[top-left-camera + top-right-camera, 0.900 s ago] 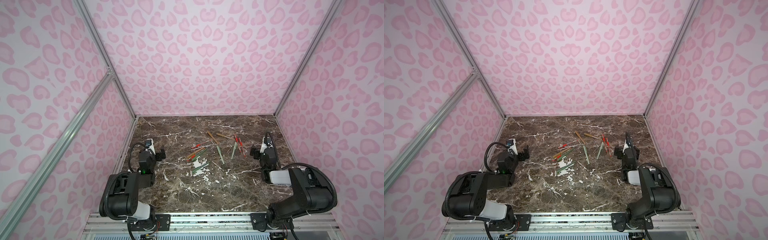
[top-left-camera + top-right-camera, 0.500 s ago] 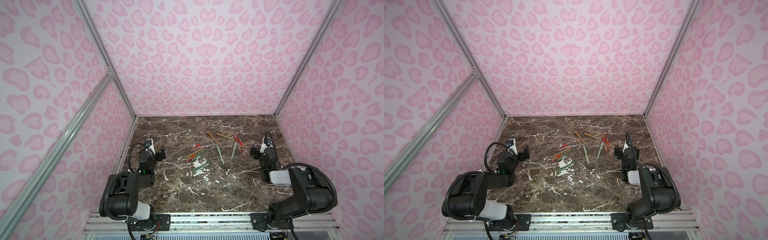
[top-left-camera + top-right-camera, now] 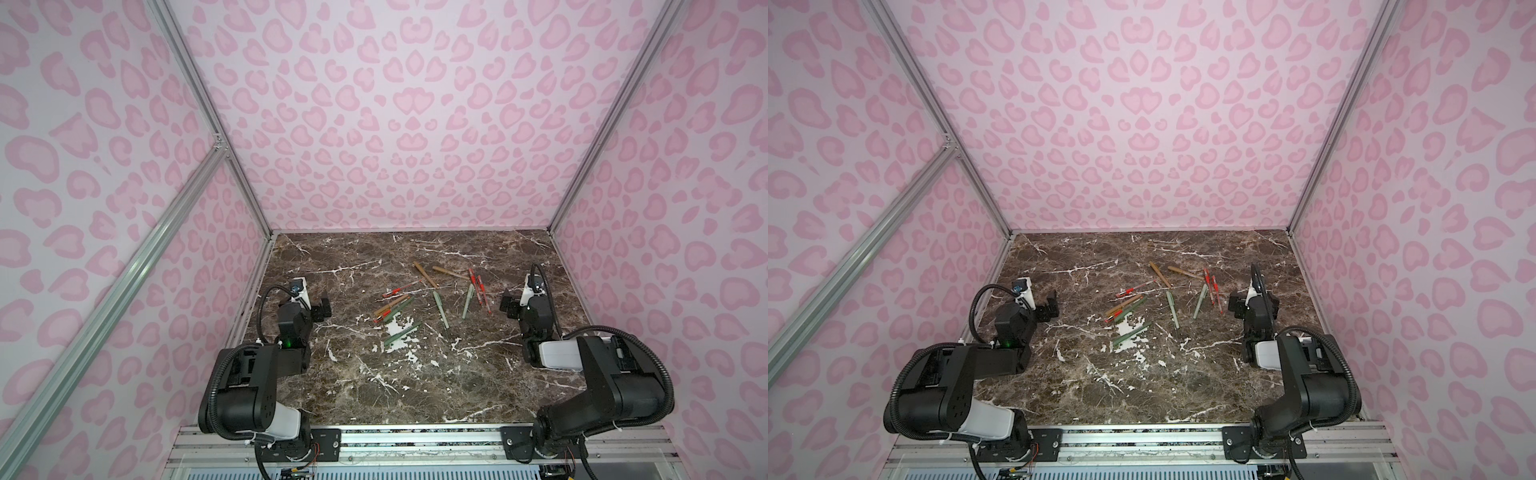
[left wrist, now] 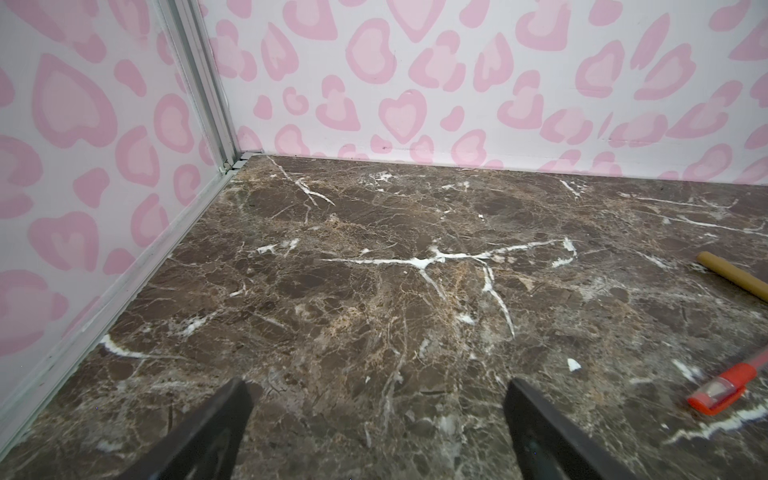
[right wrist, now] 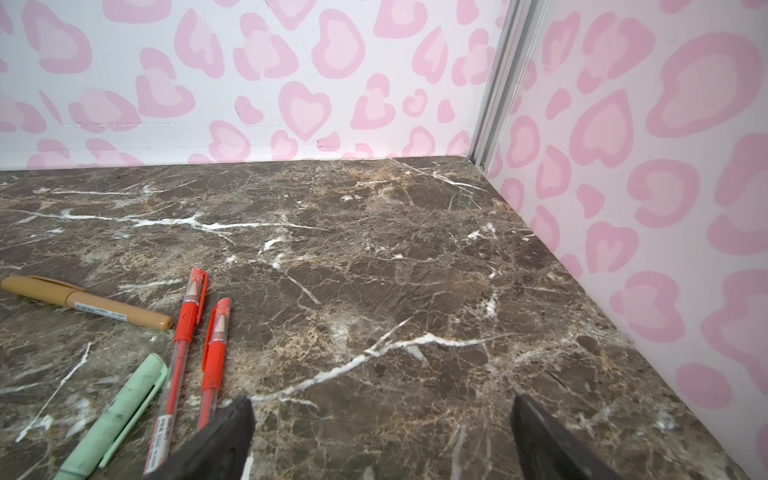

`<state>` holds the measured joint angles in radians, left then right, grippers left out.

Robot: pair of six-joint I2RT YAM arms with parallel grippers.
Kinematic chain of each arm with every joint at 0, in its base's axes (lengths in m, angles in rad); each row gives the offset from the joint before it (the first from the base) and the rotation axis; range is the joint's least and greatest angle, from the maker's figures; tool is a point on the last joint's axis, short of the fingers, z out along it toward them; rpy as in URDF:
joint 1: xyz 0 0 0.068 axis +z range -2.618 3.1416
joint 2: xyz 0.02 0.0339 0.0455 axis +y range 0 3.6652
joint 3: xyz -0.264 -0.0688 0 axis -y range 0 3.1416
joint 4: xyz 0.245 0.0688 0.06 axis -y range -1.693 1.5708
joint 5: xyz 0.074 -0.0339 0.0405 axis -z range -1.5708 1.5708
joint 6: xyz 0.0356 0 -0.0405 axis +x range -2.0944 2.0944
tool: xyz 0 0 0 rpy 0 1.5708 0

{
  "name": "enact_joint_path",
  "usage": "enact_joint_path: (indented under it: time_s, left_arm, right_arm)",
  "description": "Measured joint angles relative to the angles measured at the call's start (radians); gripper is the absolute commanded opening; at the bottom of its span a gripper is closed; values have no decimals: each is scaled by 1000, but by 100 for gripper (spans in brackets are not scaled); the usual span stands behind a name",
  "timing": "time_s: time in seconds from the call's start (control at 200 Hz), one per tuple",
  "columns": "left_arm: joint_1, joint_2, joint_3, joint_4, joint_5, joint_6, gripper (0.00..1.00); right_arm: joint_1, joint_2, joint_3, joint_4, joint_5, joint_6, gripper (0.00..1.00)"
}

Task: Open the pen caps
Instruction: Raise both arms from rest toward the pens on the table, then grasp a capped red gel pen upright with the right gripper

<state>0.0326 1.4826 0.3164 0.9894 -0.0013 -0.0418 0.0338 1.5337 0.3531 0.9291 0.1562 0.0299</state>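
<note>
Pen caps (image 5: 198, 286) sit pushed onto their pens (image 3: 440, 313), which lie flat and scattered at mixed angles on the dark marble table (image 3: 415, 395), around the centre of the frame and a little to the right in both top views. Most lie apart, though a few at the left of the scatter lie close together. The left gripper (image 3: 322, 308) hangs low at the left of the frame, close to the table's left edge and the patterned wall (image 3: 124, 249), well apart from the nearest pens. In its wrist view the jaws are spread wide over bare marble with nothing between them. The right gripper (image 3: 509, 305) hangs at the right of the frame, jaws equally wide and empty, with a strip of bare table between it and the right wall. Two red pens (image 5: 216, 345) end just beside one of its fingers (image 5: 224, 432), with a green pen (image 5: 120, 415) and a tan pen (image 5: 83, 301) close by. Open marble runs in a band between the pens and the back wall, and a broader bare stretch lies between the pens and the metal rail (image 3: 415, 436) at the lower edge of the frame.
</note>
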Motion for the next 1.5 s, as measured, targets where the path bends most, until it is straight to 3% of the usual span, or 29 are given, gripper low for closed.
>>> enact_joint_path:
  time_s: [0.27, 0.465, 0.635, 0.815, 0.93, 1.135, 1.405, 1.5]
  left_arm:
    - [-1, -6, 4, -11, -10, -3, 98]
    - [-1, -109, 256, -331, -2, -2, 98]
    - [-1, -200, 508, -727, 56, 8, 98]
    - [-1, -286, 685, -1082, 100, -19, 98]
    - [-1, -326, 689, -1220, 144, -13, 98]
    - [3, -373, 593, -1294, 220, 43, 98]
    - [13, -388, 537, -1292, 289, 43, 98]
    - [13, -396, 537, -1283, 301, 42, 99]
  right_arm:
    - [-5, 0, 0, 0, -5, 0, 99]
    - [16, -61, -19, -18, 8, -8, 99]
    - [23, -286, 118, -299, 35, 39, 99]
    - [21, -297, 360, -714, 26, 114, 97]
    - [20, -235, 510, -956, -28, 146, 91]
    - [42, -84, 649, -1244, -133, 161, 77]
    - [87, 164, 816, -1400, -196, 155, 44]
    - [90, 237, 869, -1435, -210, 142, 40]
